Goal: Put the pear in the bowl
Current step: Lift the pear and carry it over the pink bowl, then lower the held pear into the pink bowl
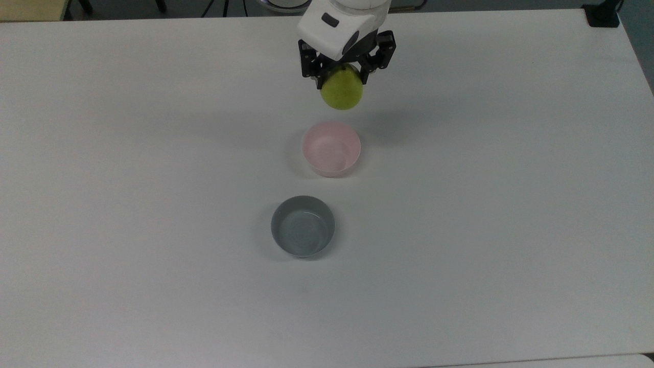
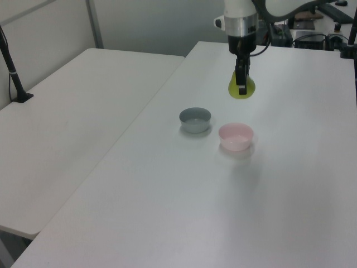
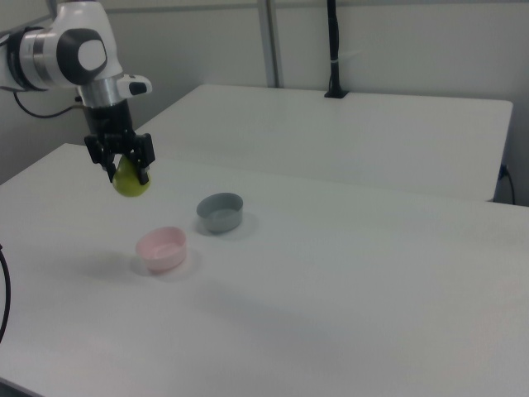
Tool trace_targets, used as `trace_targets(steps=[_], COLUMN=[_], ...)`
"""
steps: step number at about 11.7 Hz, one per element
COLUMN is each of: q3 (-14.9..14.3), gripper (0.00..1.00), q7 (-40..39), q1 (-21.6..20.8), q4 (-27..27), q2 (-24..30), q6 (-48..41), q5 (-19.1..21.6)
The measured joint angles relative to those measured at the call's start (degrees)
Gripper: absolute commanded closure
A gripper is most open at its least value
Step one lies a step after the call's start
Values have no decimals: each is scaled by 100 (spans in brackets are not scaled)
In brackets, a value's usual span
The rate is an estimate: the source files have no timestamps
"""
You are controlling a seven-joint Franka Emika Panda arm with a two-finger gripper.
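Top view: gripper clamps the pear, hiding its top, above the bowl.

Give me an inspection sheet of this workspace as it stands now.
Surface: white table, bare apart from two bowls.
Job's things: pear held in the air, short of the pink bowl, which is empty.
Clutter: grey bowl, empty, apart from the pink one.
Grippers: gripper shut on the pear.
Cables: dark cable at the right view's left edge.
Surroundings: second white table; black post on it.
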State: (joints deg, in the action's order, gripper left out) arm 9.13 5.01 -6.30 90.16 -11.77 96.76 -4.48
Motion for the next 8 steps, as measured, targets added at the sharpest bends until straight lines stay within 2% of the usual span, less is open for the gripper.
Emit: trace_targets(steps=[5, 8], q3=[-3, -9], gripper=[36, 36], q7=[5, 7], q1=[-27, 1], q4=[956, 1081], q2=[-251, -532], q6=[1320, 1701], q5=[-2, -3])
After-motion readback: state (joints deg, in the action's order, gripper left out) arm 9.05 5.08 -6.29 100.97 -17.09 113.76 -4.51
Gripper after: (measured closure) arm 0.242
